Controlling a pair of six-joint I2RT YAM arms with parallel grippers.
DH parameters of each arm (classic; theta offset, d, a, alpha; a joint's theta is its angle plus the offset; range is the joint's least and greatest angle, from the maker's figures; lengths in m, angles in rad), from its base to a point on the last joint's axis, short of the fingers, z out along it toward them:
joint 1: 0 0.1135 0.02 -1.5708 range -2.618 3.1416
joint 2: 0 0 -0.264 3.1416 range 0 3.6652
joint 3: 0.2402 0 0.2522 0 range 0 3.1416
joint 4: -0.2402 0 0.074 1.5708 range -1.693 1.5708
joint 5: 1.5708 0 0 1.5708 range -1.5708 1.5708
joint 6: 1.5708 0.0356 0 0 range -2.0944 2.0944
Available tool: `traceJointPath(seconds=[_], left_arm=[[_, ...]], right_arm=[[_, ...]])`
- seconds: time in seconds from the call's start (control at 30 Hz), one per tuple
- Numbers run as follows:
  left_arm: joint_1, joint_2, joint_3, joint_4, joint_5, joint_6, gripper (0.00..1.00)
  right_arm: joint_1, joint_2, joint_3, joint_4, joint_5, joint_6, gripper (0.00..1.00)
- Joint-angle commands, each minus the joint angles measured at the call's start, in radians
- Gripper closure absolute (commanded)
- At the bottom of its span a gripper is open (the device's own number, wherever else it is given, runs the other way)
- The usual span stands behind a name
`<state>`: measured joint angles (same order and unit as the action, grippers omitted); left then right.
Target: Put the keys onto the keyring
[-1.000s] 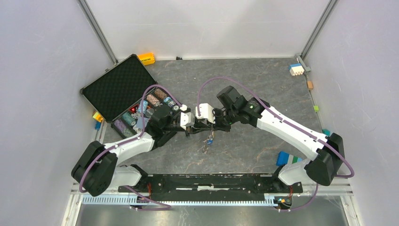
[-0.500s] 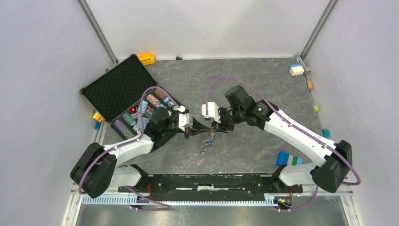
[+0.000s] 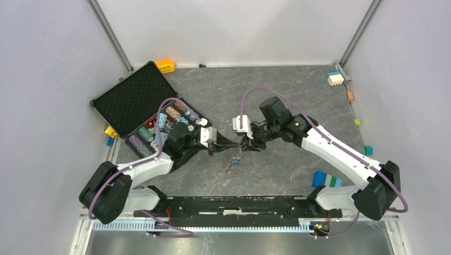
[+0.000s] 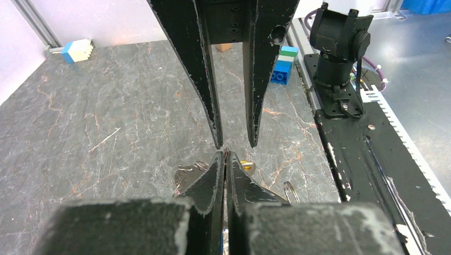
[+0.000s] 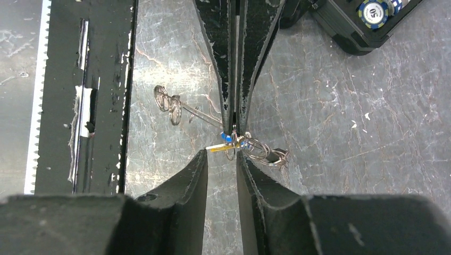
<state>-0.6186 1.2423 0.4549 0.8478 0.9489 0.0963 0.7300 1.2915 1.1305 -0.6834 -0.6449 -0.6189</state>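
Pinching shut well above the tabletop (image 5: 330, 106), the left fingers (image 5: 220, 53) grip the keyring (image 5: 259, 149) right where the blue key (image 5: 227, 137) and the yellow-orange key (image 5: 217, 149) bunch against their tips. The right fingers (image 5: 181, 186) face them tip to tip, narrowly parted and holding nothing. Whether the bunch touches the tabletop cannot be told.

top view high overhead, far; wrist views close, facing each other, sharing keys (image 5: 227, 139)
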Motion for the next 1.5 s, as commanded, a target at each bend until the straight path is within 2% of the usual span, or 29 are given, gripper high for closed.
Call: traceJointPath(seconds=[0.0, 0.33, 0.87, 1.47], left_arm=[[-0.001, -0.028, 0.001, 0.079, 0.001, -0.027, 0.98], [-0.002, -0.033, -0.007, 0.089, 0.023, -0.024, 0.98], [0.0, -0.031, -0.016, 0.113, 0.069, -0.021, 0.98], [0.0, -0.026, -0.038, 0.21, 0.093, -0.062, 0.98]], right_arm=[[-0.008, 0.009, -0.009, 0.047, -0.047, -0.004, 0.7], [-0.017, 0.036, -0.015, 0.053, -0.047, -0.013, 0.79], [-0.024, 0.048, -0.021, 0.06, -0.064, -0.01, 0.99], [-0.024, 0.081, -0.014, 0.062, -0.112, -0.001, 1.0]])
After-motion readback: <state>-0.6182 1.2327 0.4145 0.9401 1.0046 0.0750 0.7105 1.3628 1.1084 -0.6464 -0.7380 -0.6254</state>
